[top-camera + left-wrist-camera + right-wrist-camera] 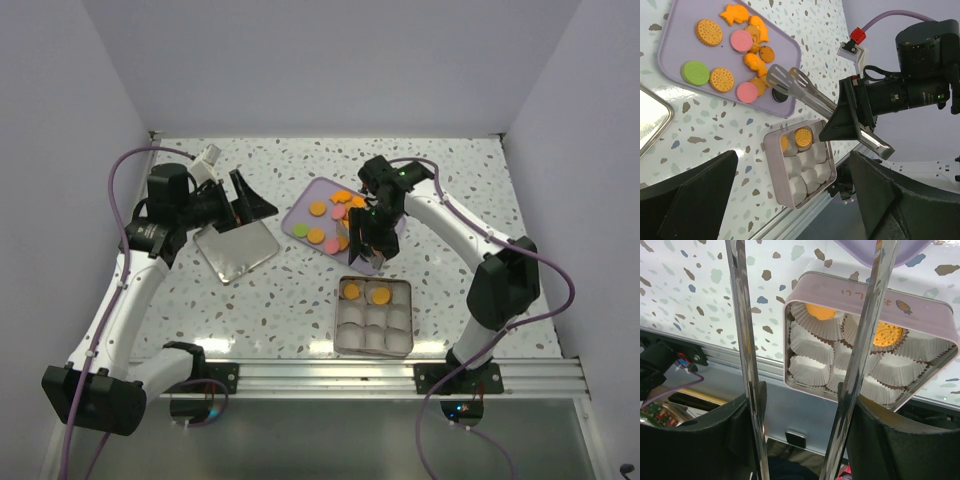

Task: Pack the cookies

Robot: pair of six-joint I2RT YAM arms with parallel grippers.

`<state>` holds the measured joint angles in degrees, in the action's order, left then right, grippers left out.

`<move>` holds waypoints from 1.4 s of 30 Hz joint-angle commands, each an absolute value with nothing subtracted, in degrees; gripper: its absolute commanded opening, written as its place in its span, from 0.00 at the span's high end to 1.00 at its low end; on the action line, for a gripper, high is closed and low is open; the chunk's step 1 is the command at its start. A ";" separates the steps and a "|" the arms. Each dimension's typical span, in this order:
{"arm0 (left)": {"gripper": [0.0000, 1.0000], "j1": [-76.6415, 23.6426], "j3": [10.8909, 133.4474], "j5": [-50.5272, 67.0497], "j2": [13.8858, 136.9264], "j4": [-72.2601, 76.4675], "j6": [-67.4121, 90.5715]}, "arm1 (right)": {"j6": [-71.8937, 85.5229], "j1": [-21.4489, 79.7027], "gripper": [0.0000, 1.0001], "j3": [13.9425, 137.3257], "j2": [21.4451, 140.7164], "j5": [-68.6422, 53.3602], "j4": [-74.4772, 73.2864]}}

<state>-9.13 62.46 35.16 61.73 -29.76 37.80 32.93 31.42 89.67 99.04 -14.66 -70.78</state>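
Silver tongs (742, 340) are gripped by right fingers (695, 440), left fingers (690, 200) wide; two orange cookies (887, 335) are packed in square tin (865, 292), most not yet.

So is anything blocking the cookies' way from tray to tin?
Nothing visible does. The right tool's tongs hover by the cookies, the open tin sits beside the tray, its lid off to the left, most paper cups empty.
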 commanded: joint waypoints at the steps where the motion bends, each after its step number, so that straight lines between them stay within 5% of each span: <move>1: 0.00 -9.32 62.58 36.12 60.73 -29.97 36.74 | 31.55 31.20 0.39 90.09 100.19 -13.80 -70.93; 19: 0.00 -9.40 63.02 36.12 61.70 -29.71 36.12 | 29.88 31.20 0.41 93.69 110.03 -14.50 -70.66; 31: 0.00 -9.40 63.98 36.04 62.49 -29.35 36.04 | 30.67 31.11 0.78 96.33 111.01 -20.91 -70.58; 42: 0.00 -9.32 64.34 35.95 62.31 -29.71 35.95 | 31.11 31.20 0.85 104.49 109.43 -19.96 -75.14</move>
<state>-9.13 62.46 35.27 62.46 -29.76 37.65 31.07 31.07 99.74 111.48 -18.59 -72.29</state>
